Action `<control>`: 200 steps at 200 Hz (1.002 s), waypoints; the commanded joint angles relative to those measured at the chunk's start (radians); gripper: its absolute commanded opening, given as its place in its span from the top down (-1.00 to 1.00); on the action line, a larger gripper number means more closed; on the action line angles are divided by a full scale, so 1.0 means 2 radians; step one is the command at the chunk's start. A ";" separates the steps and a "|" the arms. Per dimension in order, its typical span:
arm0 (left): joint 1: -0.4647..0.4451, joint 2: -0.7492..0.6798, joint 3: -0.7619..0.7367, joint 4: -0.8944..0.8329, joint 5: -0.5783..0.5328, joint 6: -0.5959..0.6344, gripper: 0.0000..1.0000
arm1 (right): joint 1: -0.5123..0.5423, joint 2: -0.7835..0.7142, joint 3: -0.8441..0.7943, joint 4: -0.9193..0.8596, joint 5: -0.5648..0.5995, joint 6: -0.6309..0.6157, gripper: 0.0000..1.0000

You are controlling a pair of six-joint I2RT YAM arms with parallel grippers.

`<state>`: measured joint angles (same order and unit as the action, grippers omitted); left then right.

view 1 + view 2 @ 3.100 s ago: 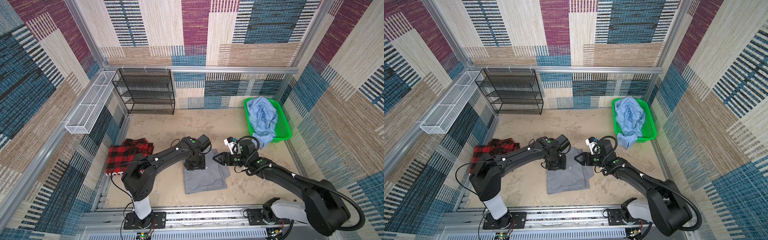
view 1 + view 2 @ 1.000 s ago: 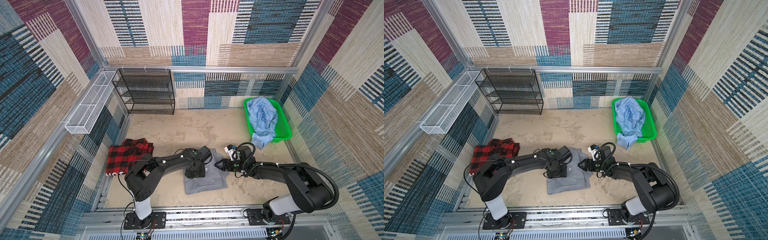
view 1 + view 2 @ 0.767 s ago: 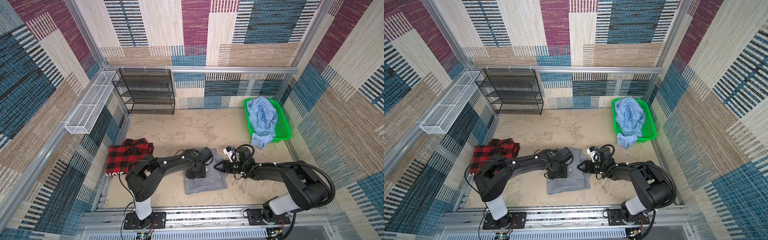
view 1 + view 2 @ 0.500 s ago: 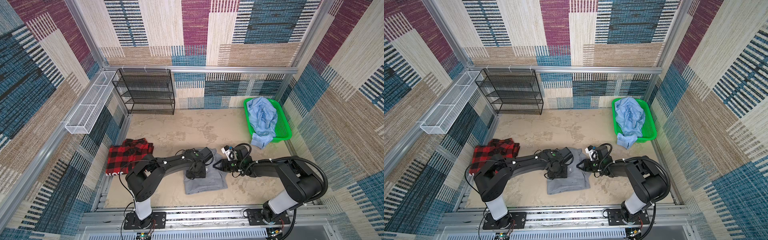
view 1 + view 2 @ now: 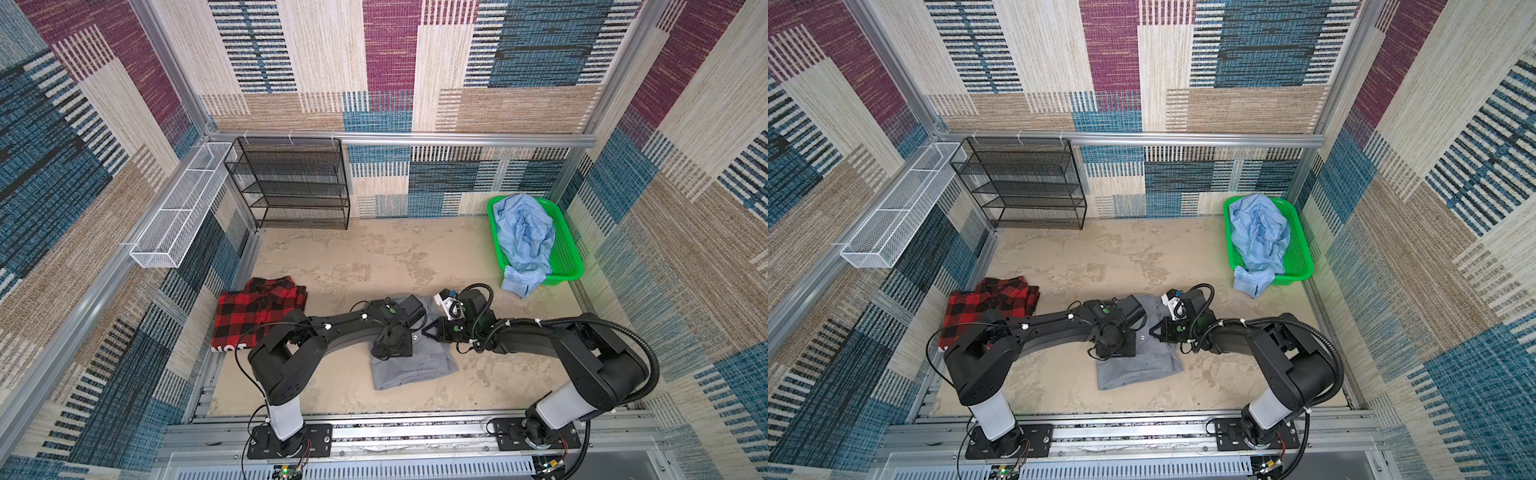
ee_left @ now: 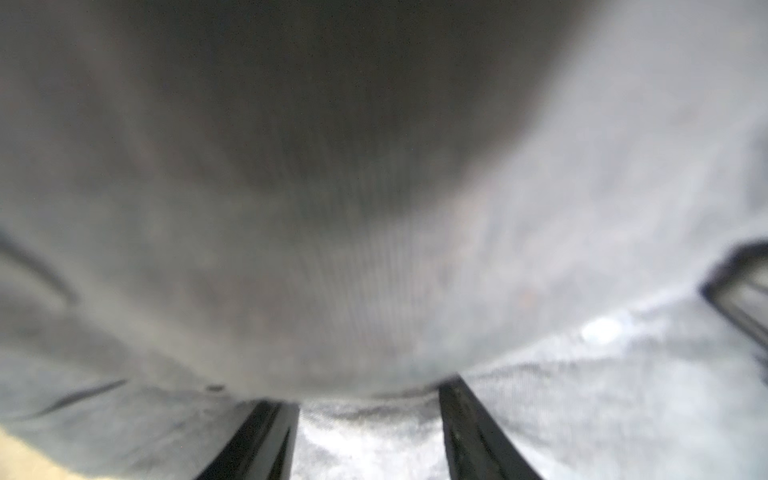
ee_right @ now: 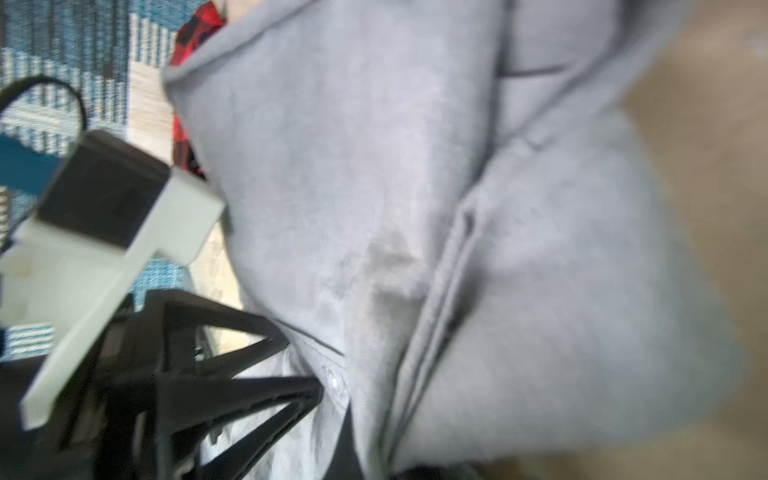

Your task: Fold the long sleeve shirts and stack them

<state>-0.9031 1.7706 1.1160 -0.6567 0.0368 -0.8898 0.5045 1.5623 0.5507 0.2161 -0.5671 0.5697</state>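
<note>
We worked in a robotics laboratory test cell. An aluminium frame [image 5: 457,139] enclosed a beige tabletop [image 5: 353,257]; carpet-patterned panels [image 5: 390,54] lined its walls; a left arm [image 5: 340,328] and a right arm [image 5: 532,338] stood bolted to a slotted base rail [image 5: 415,419]. Inside we saw a black mesh rack [image 5: 299,183], a white wire basket [image 5: 183,203], a green basket [image 5: 565,257] and a plaid shirt [image 5: 253,311].

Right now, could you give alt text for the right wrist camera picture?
A blurred grey shirt fills the frame, bunched in folds. The left gripper, fingers apart, touches it; a red plaid shirt and tan table show at the edges.
</note>
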 commanded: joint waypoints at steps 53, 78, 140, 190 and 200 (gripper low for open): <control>0.042 -0.191 0.049 -0.092 0.021 0.023 -0.24 | 0.000 -0.077 0.035 -0.144 0.122 -0.038 1.00; 0.067 -0.257 0.075 -0.130 0.022 0.036 -0.31 | 0.000 -0.113 0.060 -0.218 0.157 -0.048 1.00; 0.144 -0.364 0.101 -0.219 0.011 0.097 -0.50 | 0.000 -0.202 0.167 -0.439 0.260 -0.093 1.00; 0.195 -0.416 0.058 -0.224 -0.013 0.163 -0.71 | 0.006 -0.177 0.318 -0.618 0.373 -0.127 1.00; 0.204 -0.428 0.047 -0.218 -0.011 0.172 -0.74 | 0.013 -0.163 0.348 -0.652 0.413 -0.123 1.00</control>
<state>-0.5282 0.9501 1.2453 -1.0863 0.0467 -0.6437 0.5125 1.1969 1.1458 -0.8742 0.0555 0.3550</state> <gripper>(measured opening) 0.854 0.104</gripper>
